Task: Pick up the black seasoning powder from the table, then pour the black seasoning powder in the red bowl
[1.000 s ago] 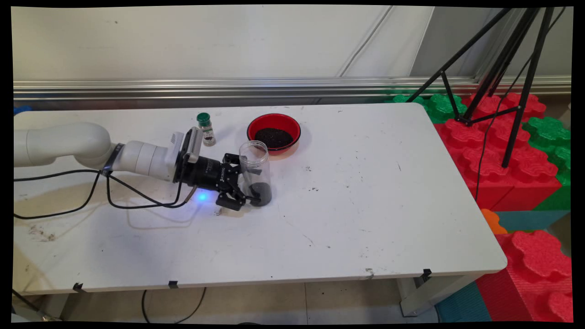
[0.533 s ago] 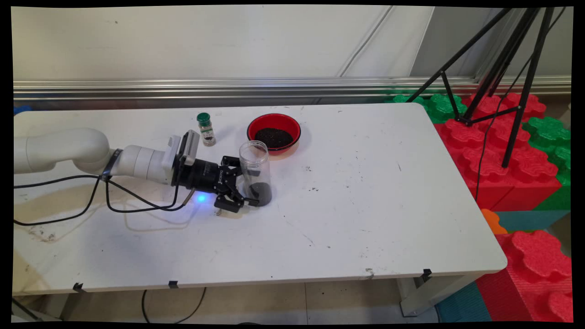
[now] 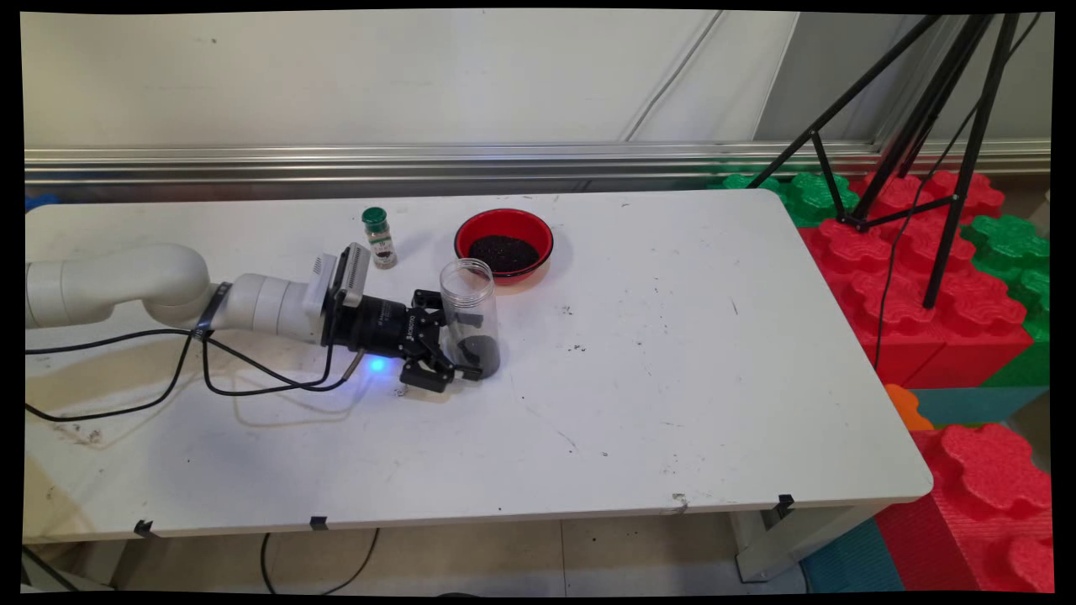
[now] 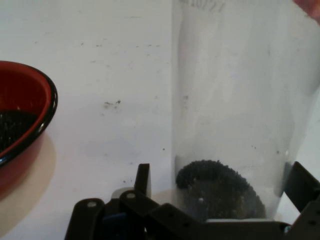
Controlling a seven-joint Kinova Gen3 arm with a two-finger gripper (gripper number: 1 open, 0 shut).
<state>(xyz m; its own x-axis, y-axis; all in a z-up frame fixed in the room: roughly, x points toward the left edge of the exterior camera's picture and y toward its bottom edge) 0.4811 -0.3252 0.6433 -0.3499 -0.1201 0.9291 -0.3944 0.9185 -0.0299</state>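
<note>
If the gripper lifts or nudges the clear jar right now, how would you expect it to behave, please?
The clear jar stands tall and narrow, so a push near its rim would probably tip it. Only a small heap of dark grains sits at the bottom, so it is likely light. Its smooth wall may slip between the gripper fingers.

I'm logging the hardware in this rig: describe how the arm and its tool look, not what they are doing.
The arm is made of glossy white rounded links, with a black band near the wrist. Loose black cables hang from it down to the table. A pale ribbed block sits on the wrist. The tool is black, a cylindrical body ending in jointed linkage and two fingers.
</note>
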